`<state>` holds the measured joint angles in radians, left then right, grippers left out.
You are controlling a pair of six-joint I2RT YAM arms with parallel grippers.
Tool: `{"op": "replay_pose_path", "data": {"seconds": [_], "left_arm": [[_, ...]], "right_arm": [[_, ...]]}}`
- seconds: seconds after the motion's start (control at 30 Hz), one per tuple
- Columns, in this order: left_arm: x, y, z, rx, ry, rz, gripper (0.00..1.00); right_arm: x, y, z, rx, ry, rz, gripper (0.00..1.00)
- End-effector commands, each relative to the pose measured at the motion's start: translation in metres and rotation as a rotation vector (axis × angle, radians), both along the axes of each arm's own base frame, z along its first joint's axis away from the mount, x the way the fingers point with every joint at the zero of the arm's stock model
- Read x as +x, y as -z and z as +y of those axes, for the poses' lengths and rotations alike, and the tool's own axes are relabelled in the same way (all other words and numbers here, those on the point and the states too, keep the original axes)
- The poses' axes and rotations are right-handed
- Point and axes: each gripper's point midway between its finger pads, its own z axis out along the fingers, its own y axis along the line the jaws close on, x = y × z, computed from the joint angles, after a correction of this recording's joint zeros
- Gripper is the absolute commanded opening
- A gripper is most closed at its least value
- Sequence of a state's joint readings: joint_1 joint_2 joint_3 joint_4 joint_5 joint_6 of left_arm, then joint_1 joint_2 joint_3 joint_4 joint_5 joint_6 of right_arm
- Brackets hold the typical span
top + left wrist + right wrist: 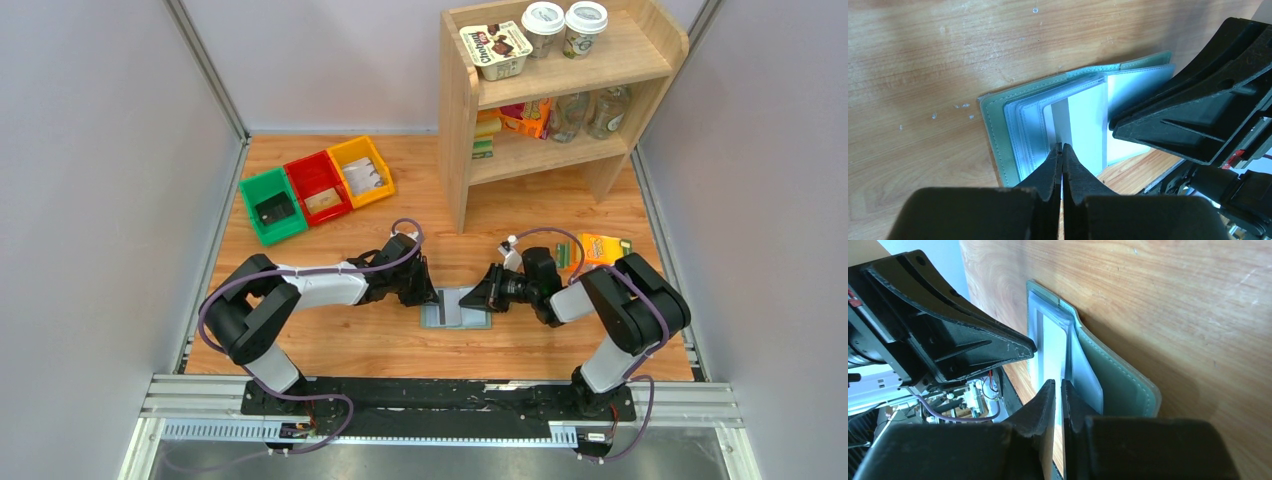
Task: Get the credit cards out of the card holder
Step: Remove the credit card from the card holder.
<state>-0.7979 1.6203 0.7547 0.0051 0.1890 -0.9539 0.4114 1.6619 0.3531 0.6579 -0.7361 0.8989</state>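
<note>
The card holder [462, 318] lies open on the wooden table between my two grippers. In the left wrist view its grey-green leaf [998, 130] lies flat with pale blue-grey panels on it. My left gripper [1062, 146] is shut on the edge of a thin white card [1060, 120] that stands out of a panel; it also shows in the top view [432, 296]. My right gripper [1058, 382] is shut on the edge of a pale inner panel [1052, 347], beside the raised grey-green leaf [1118, 385]; it also shows in the top view [488, 296]. The two grippers face each other closely.
An orange carton with green ends [603, 247] lies behind the right arm. Green [272, 205], red [318, 187] and yellow [362, 170] bins stand at the back left. A wooden shelf [560, 90] with cups, bottles and boxes stands at the back right.
</note>
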Motion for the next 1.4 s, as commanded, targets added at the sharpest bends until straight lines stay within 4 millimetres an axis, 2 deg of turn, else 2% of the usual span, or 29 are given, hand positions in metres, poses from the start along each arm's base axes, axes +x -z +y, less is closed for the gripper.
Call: {"op": "replay_pose_path", "data": {"seconds": [0.0,0.1,0.23,0.4,0.97,1.13,1.37], "left_arm": [[-0.011,0.024,0.016,0.089,-0.013,0.049,0.0],[-0.011,0.024,0.015,0.083,-0.012,0.049,0.0],[-0.011,0.025,0.016,0.088,-0.013,0.051,0.0],[-0.014,0.03,0.019,0.095,-0.025,0.068,0.0],[-0.02,0.037,0.019,0.09,-0.035,0.103,0.0],[-0.019,0.038,0.019,0.089,-0.035,0.102,0.0],[-0.019,0.037,0.019,0.09,-0.036,0.101,0.0]], "right_arm": [[0.006,-0.019,0.002,0.073,-0.003,-0.068,0.1],[0.008,-0.016,0.002,0.065,0.004,-0.06,0.11],[0.011,-0.002,-0.002,-0.01,0.019,-0.031,0.2],[0.009,0.013,-0.01,-0.097,0.031,0.008,0.23],[0.006,0.019,-0.002,-0.063,-0.001,0.032,0.21],[0.006,0.015,0.0,-0.046,-0.01,0.019,0.2],[0.005,0.007,0.004,-0.005,-0.025,-0.005,0.14]]}}
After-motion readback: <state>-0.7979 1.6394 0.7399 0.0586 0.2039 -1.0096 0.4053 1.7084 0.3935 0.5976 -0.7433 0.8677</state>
